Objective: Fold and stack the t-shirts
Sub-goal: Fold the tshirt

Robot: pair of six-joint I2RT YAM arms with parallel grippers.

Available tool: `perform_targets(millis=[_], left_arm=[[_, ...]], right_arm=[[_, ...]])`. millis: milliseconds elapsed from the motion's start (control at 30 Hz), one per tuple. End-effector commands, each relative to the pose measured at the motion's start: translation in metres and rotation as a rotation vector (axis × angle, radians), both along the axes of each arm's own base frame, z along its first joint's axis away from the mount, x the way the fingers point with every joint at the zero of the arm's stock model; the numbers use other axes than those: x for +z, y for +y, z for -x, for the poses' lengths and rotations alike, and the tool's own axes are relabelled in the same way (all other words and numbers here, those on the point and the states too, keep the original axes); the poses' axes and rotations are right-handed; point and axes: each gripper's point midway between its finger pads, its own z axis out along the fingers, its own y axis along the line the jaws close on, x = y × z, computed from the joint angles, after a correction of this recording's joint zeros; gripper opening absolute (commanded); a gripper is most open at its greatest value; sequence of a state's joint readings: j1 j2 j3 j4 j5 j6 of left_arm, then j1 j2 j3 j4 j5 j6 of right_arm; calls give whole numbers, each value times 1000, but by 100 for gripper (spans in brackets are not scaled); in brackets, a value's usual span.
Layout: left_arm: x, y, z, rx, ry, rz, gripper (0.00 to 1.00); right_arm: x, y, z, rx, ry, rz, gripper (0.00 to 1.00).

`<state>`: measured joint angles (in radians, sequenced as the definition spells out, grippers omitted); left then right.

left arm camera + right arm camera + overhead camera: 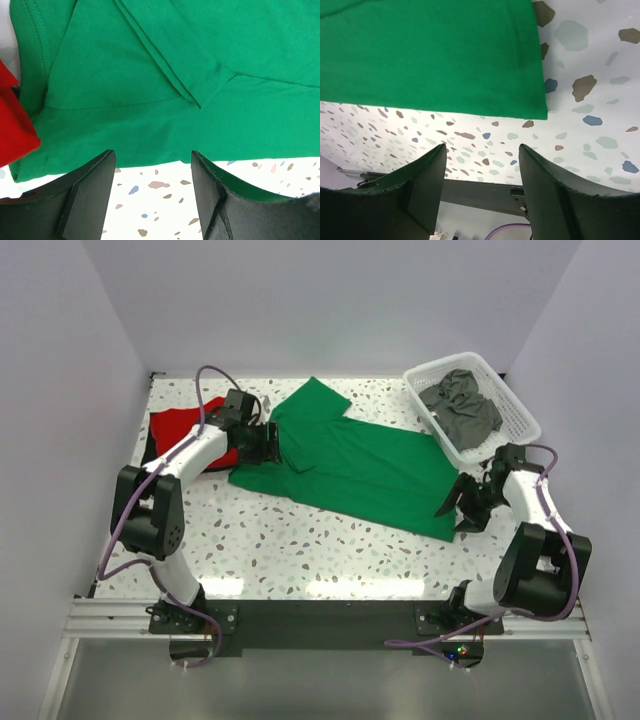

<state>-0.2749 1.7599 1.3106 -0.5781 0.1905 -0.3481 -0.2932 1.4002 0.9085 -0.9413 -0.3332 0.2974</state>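
A bright green t-shirt [360, 465] lies spread flat across the middle of the table, one sleeve folded over near its left end. A red t-shirt [175, 430] lies folded at the far left, partly under my left arm. A dark grey t-shirt [460, 405] is crumpled in the basket. My left gripper [270, 445] is open at the green shirt's left end; in the left wrist view its jaws [153, 155] straddle bare table just short of the green hem [150, 75], with the red cloth [15, 125] to the left. My right gripper [457, 512] is open beside the shirt's near right corner [430, 55], nothing between its jaws [482, 147].
A white lattice basket [524, 420] stands at the back right, close behind my right arm. White walls close the table on three sides. The black base rail [320, 615] runs along the near edge.
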Motion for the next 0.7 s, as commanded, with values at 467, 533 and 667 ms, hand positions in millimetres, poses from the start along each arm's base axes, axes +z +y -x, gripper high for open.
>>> perform_targets(millis=[467,533,667], left_arm=[[-44,4,-9,16,-21,-3,67],[-50,6,-7,20,-15,-11,67],[-65,13,8,34,14,-35,67]], right_arm=[[-48,21,-3,-4,21,-87,61],[-51,15,2,-8,63,-52,60],[-52,8,11,-20,132,-12,60]])
